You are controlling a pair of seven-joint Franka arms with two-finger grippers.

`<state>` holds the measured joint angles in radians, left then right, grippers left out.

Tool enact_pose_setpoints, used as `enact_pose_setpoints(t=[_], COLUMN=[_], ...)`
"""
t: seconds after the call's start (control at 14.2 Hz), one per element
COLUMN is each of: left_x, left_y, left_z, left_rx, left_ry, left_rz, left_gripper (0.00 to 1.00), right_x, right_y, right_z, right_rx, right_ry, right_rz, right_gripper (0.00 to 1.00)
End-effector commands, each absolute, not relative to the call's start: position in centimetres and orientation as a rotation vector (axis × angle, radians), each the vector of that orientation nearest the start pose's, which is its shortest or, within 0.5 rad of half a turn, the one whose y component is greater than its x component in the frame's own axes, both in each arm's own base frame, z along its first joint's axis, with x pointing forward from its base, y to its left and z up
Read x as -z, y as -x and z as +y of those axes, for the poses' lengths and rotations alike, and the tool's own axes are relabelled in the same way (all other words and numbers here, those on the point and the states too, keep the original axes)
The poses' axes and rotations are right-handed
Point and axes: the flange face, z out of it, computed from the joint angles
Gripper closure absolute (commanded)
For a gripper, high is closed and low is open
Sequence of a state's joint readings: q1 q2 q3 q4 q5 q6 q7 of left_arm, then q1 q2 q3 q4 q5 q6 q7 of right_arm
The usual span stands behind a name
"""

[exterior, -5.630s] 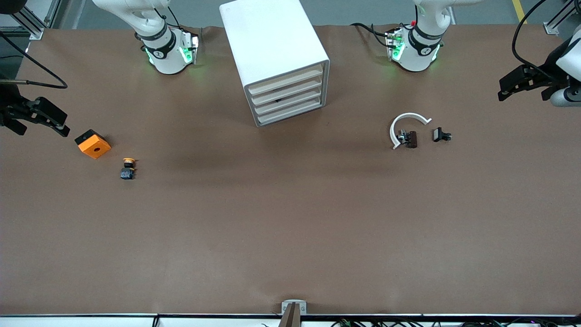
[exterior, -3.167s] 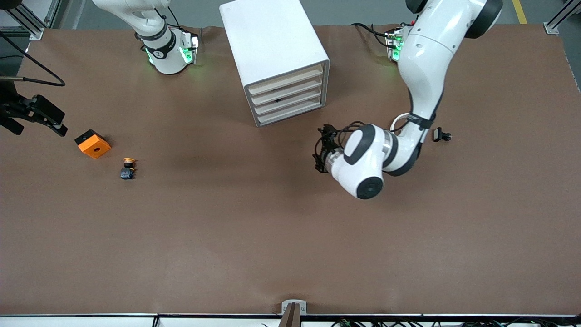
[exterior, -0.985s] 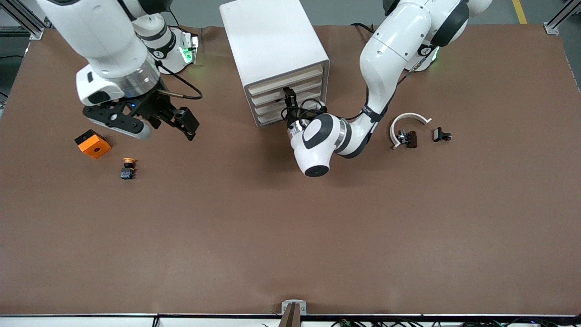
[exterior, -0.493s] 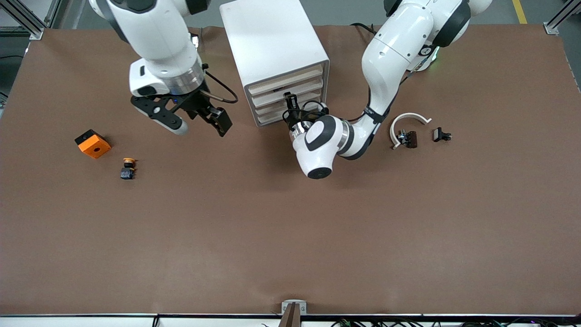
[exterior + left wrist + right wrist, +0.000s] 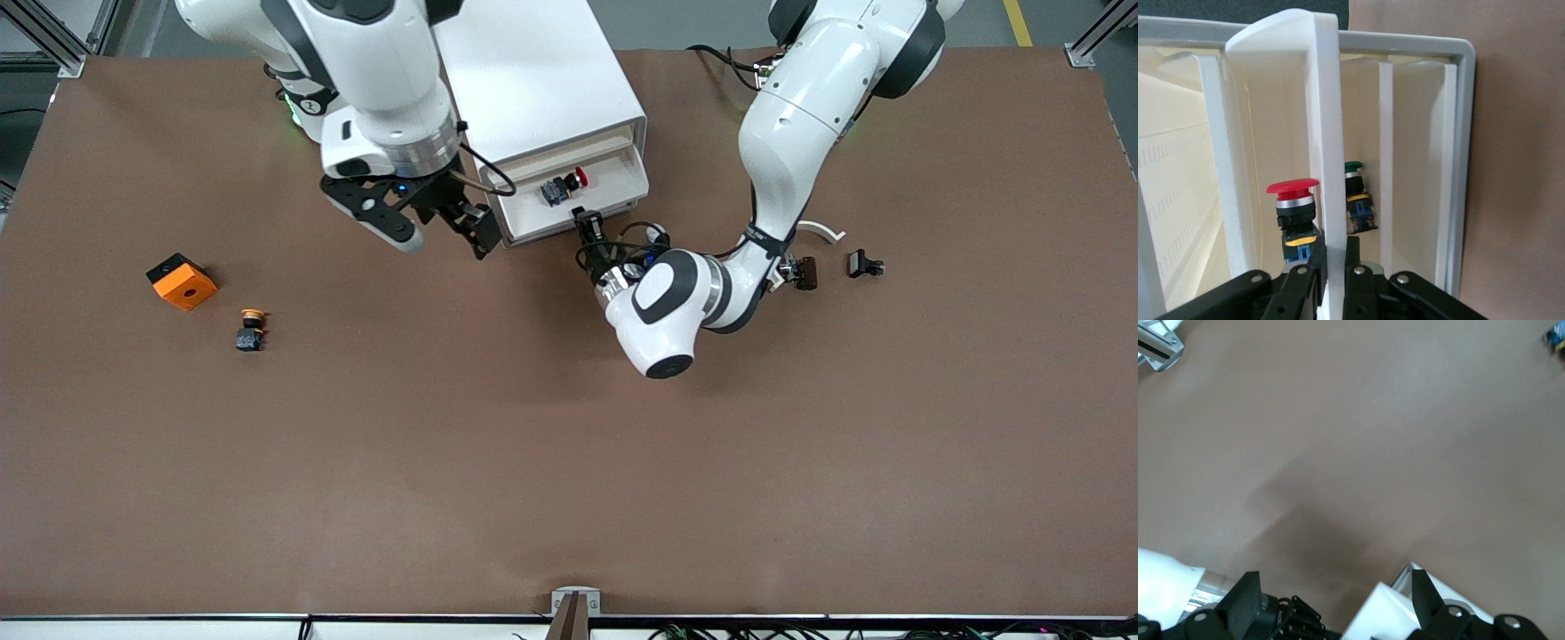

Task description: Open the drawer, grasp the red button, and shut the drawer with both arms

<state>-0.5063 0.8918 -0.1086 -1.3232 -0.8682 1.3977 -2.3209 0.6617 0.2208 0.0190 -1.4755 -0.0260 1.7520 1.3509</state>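
Note:
The drawer (image 5: pixel 615 180) stands pulled out of the white cabinet (image 5: pixel 533 71) toward the front camera. The button (image 5: pixel 562 187), red cap on a dark body, lies in its tray. My left gripper (image 5: pixel 587 224) is shut on the drawer's cream front slat (image 5: pixel 1328 133), one finger on each face. In the left wrist view the button (image 5: pixel 1295 213) stands just inside the slat by my left gripper (image 5: pixel 1333 267). My right gripper (image 5: pixel 440 236) hangs open over the table beside the cabinet's front corner, toward the right arm's end. The cabinet's corner (image 5: pixel 1385 610) shows between the fingers of my right gripper (image 5: pixel 1338 607), which hold nothing.
A green-capped button (image 5: pixel 1355 200) sits in a lower compartment. An orange block (image 5: pixel 181 281) and a yellow-capped button (image 5: pixel 251 329) lie toward the right arm's end. A white curved piece (image 5: pixel 822 231), a dark part (image 5: pixel 805 271) and a black clip (image 5: pixel 864 264) lie by the left arm.
My left gripper shut on the slat and drew the drawer out toward the front camera, baring the red button. My right arm swung in from the orange block to the cabinet's corner.

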Motion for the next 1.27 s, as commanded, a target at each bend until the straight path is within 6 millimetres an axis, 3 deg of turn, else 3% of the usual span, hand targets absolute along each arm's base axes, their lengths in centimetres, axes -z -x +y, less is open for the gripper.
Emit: enact_pose_setpoints(t=[0.0,0.14,0.21,0.35,0.42,0.49,0.63,0.91,1.2], left_x=[-22.4,-23.0,-23.0,-23.7,-23.9,-24.0,-25.1,-29.0,-34.7], left_y=[-53.0,-54.6,-54.8,-55.4,-55.8,-56.1,-56.8,-60.5,-64.9], left_z=[-42.5,-41.0,-40.8,-40.8,-40.5,-40.0,-39.4,-35.5,-27.3], left_rx=[-1.350,-1.408,-1.414,-1.424,-1.432,-1.443,-1.457,-1.450,-1.551], left_ry=[1.227,1.201,1.206,1.237,1.240,1.241,1.261,1.380,1.670], left_rz=[-1.856,-1.883,-1.885,-1.897,-1.903,-1.908,-1.921,-1.999,-2.070], left_gripper=[1.00,1.00,0.94,0.92,0.77,0.01,0.00,0.00,0.00], right_x=[-53.8,-51.5,-50.5,-48.1,-46.8,-45.7,-43.3,-39.2,-37.1], right_y=[-48.0,-46.9,-45.9,-44.6,-44.2,-43.6,-42.9,-42.5,-42.0], right_z=[43.5,45.5,46.6,47.8,48.3,49.0,50.6,51.6,51.0], right_rx=[0.066,0.037,0.028,0.021,0.027,0.032,0.030,0.004,-0.088], right_ry=[2.897,2.904,2.923,2.948,2.939,2.916,2.911,2.957,2.958], right_rz=[1.113,1.185,1.175,1.141,1.133,1.150,1.177,1.182,1.237], right_gripper=[0.00,0.00,0.00,0.00,0.00,0.00,0.00,0.00,0.00])
